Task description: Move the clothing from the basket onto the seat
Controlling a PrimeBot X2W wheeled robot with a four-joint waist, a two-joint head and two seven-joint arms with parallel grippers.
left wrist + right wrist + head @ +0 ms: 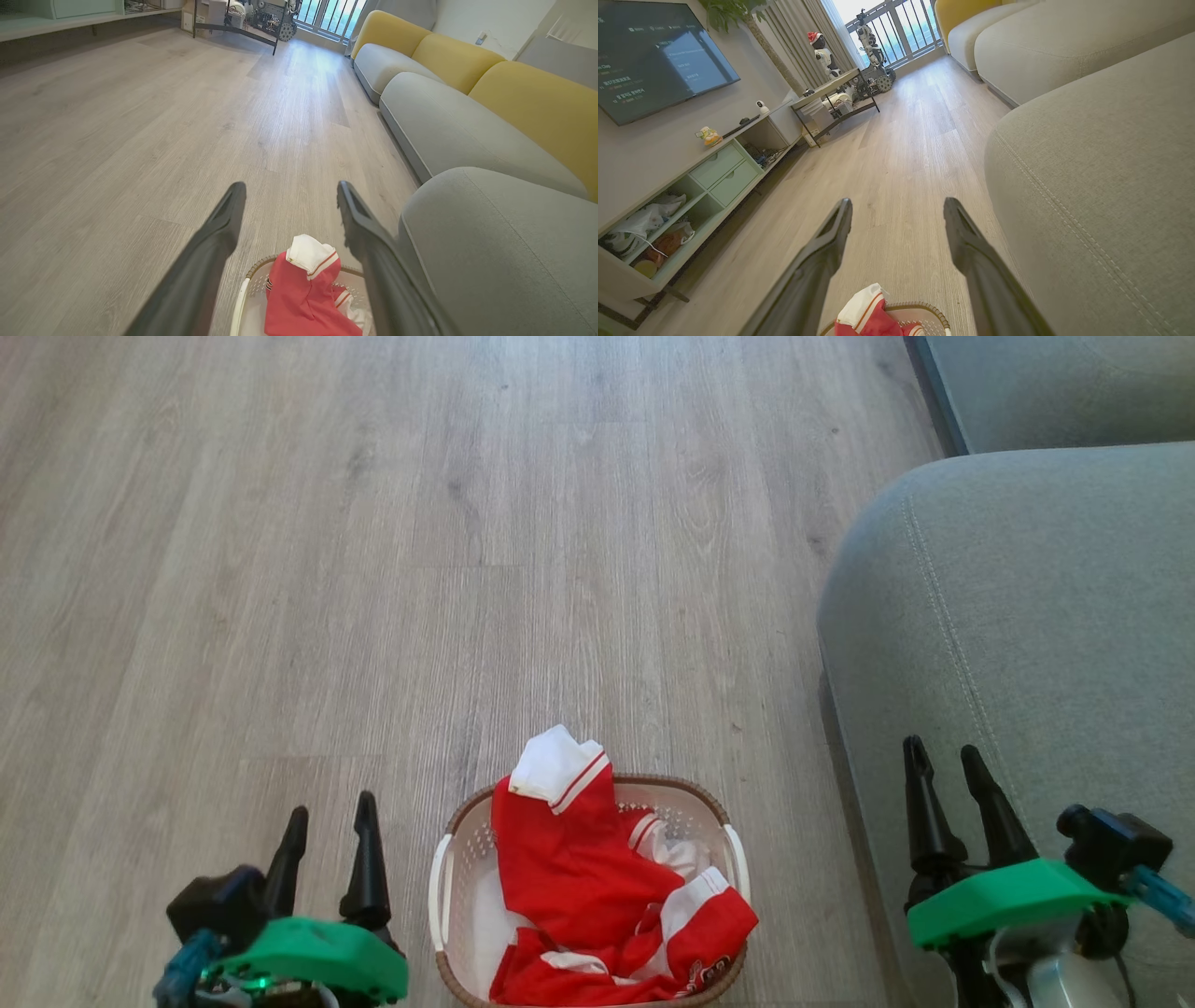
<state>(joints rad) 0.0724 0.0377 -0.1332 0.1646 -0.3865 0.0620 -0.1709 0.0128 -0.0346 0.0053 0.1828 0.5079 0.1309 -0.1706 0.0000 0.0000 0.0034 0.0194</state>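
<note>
The clothing (579, 887) is a red heap with white bands, piled in the cream basket (448, 859) at the bottom middle of the head view; one white cuff sticks up over the far rim. The grey seat (1027, 616) fills the right side. My left gripper (331, 812) hangs open to the left of the basket, nothing between its fingers. My right gripper (943, 756) is open over the seat's front edge, also empty. In the left wrist view the clothing (303, 298) and basket (247, 298) lie low between the open fingers (219, 233). In the right wrist view the cuff (866, 310) shows at the bottom.
Bare wood floor (373, 569) stretches ahead and to the left. More grey sofa cushions (444, 126) with yellow backs (537, 102) run along the right. A TV stand (691, 186) and a low table (831, 88) line the far left wall.
</note>
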